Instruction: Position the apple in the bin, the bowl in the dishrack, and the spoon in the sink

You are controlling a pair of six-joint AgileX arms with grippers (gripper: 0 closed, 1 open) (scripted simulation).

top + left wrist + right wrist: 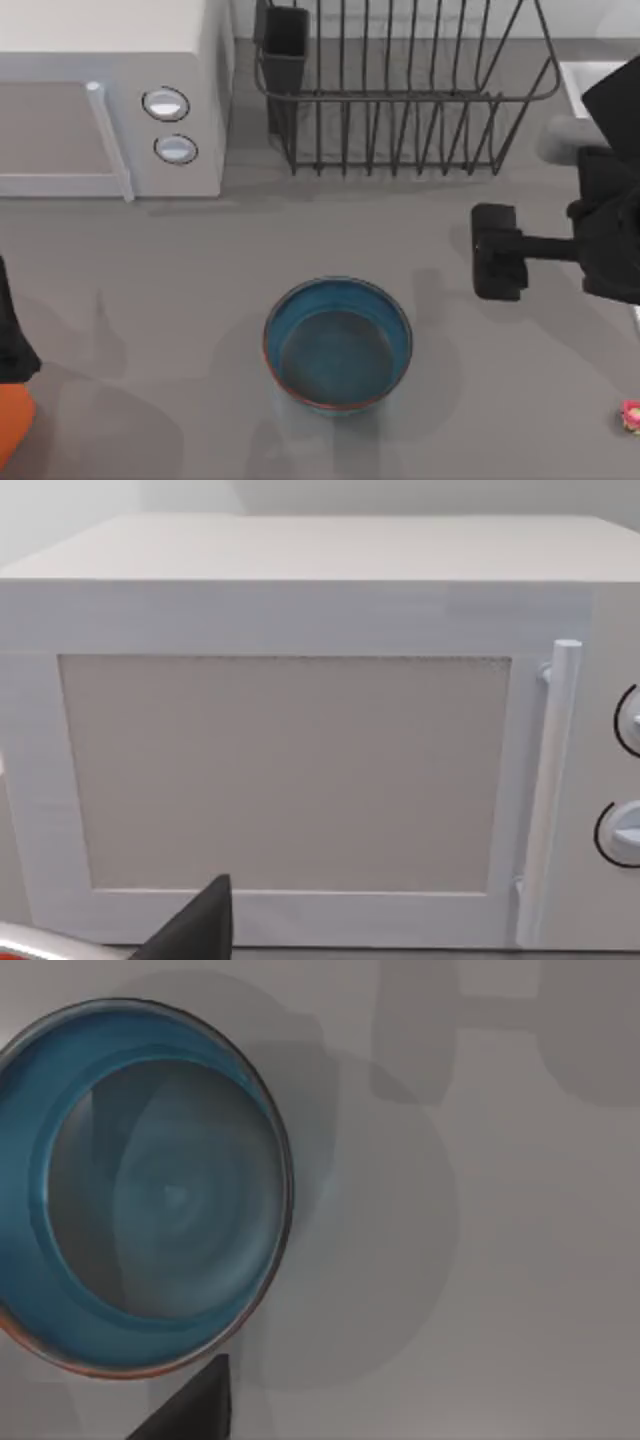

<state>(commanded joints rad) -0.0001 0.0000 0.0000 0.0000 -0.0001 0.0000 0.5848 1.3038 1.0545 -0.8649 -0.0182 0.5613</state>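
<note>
Bowl (338, 345): sat upright and empty on the table (200, 260), front centre.
Spoon (631, 414): I glimpsed it at the right edge, well right of the bowl.
Right gripper (497, 252): hung above the table, beyond and right of the bowl; finger state, I couldn't tell.
Left arm (12, 340): parked at the left edge.
Microwave (110, 100): back left, door closed.
Dishrack (400, 90): back centre, empty.
Sink (590, 80): back right corner.

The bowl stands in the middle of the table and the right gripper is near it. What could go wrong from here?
1. The bowl is wide with a thin rim, so the right gripper might slip off its edge.
2. The dishrack has tall bars; a carried bowl could knock them.
3. The spoon lies at the table's right edge and might be pushed off.
</note>
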